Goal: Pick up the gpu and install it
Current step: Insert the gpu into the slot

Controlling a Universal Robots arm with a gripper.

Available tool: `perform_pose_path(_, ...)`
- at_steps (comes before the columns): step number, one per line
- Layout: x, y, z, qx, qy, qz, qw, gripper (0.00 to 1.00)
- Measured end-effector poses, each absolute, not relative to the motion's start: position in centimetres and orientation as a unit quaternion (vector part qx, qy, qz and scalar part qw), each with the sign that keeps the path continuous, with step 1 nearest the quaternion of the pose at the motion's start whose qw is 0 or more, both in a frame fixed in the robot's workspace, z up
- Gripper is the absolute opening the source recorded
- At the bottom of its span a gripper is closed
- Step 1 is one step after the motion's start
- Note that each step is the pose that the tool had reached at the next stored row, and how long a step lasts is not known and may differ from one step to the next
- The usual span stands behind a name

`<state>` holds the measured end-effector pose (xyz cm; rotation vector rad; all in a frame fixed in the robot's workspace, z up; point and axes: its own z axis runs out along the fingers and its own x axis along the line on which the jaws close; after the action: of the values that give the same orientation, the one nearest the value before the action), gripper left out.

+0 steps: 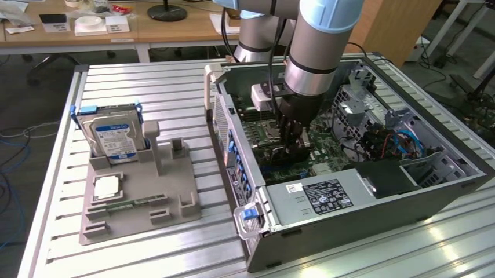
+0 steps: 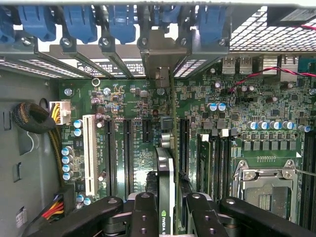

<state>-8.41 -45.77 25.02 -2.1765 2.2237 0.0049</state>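
Wrist view: end effector [image 2: 168,212] clamps the gpu [image 2: 165,192] edge-on above the motherboard [image 2: 237,103] slots inside the case [image 1: 371,191]. We judge slight misalignment could jam the bracket or miss the slot.

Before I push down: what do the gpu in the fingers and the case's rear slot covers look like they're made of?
The gpu, held edge-on by the gripper over the motherboard: green circuit board, likely fibreglass laminate, with a black cooler that looks like matte plastic. Its end bracket looks like bare silver sheet metal, dull grey. The slot covers beside it look like the same thin metal, under blue, seemingly plastic clips.
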Motion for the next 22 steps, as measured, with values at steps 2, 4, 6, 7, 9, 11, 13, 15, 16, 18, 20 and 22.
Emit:
perform_pose_path(2,-8.41,-45.77,25.02,-0.699,0.715,0.002,0.015,0.27)
perform_pose_path(4,-8.41,-45.77,25.02,-0.699,0.715,0.002,0.015,0.27)
perform_pose_path(6,-8.41,-45.77,25.02,-0.699,0.715,0.002,0.015,0.27)
perform_pose_path(7,-8.41,-45.77,24.99,-0.699,0.715,0.002,0.015,0.27)
perform_pose_path(9,-8.41,-45.77,24.97,-0.699,0.715,0.002,0.015,0.27)
perform_pose_path(11,-8.41,-45.77,24.97,-0.699,0.715,0.002,0.015,0.27)
perform_pose_path(13,-8.41,-45.77,24.96,-0.699,0.715,0.002,0.015,0.27)
perform_pose_path(15,-8.43,-45.77,24.96,-0.699,0.715,0.002,0.015,0.27)
perform_pose_path(16,-8.46,-45.77,24.96,-0.699,0.715,0.002,0.015,0.27)
perform_pose_path(18,-8.53,-45.77,24.95,-0.699,0.715,0.001,0.016,0.27)
perform_pose_path(20,-8.55,-45.77,24.96,-0.699,0.714,0.001,0.016,0.27)
perform_pose_path(22,-8.58,-45.78,24.93,-0.699,0.715,0.001,0.016,0.27)
